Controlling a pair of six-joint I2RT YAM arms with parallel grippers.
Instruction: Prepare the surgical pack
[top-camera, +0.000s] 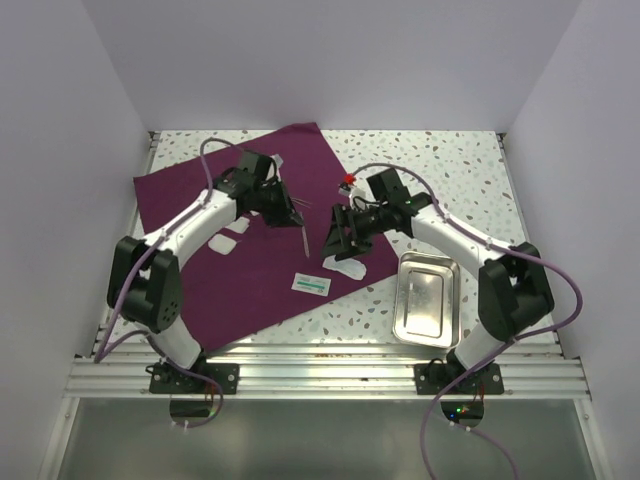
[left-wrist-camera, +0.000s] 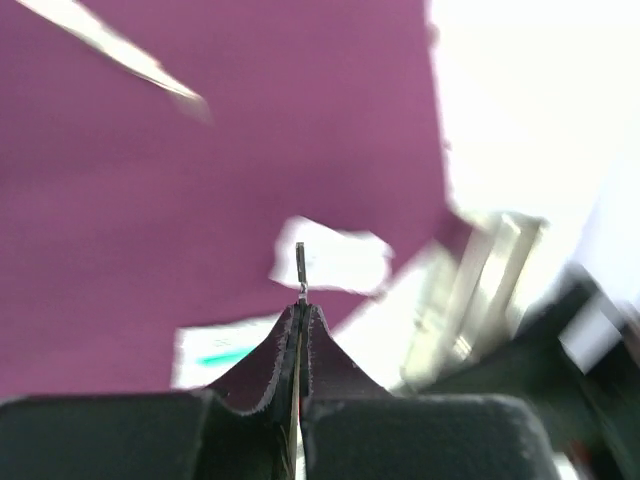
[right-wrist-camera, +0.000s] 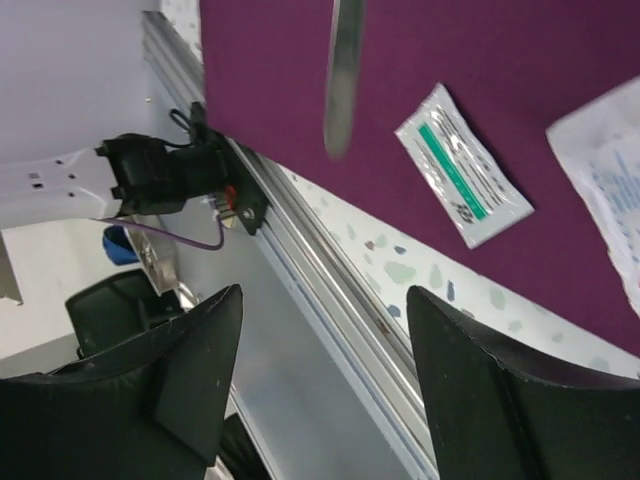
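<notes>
The dark purple cloth (top-camera: 200, 200) lies spread flat on the table's left half. My left gripper (top-camera: 290, 213) hovers over its right part, shut on a thin metal instrument (top-camera: 304, 238) that hangs down; its tip shows past the closed fingers in the left wrist view (left-wrist-camera: 300, 262). My right gripper (top-camera: 338, 246) is open and empty just right of it, above a white gauze pad (top-camera: 348, 268) at the cloth's edge. The steel tray (top-camera: 425, 297) sits empty on the bare table at the right. A small teal-striped packet (top-camera: 311, 284) lies on the cloth, and also shows in the right wrist view (right-wrist-camera: 463, 165).
Two more gauze pads (top-camera: 228, 235) lie on the cloth beside the left arm. White walls close in the left, back and right. A metal rail (top-camera: 320, 375) runs along the near edge.
</notes>
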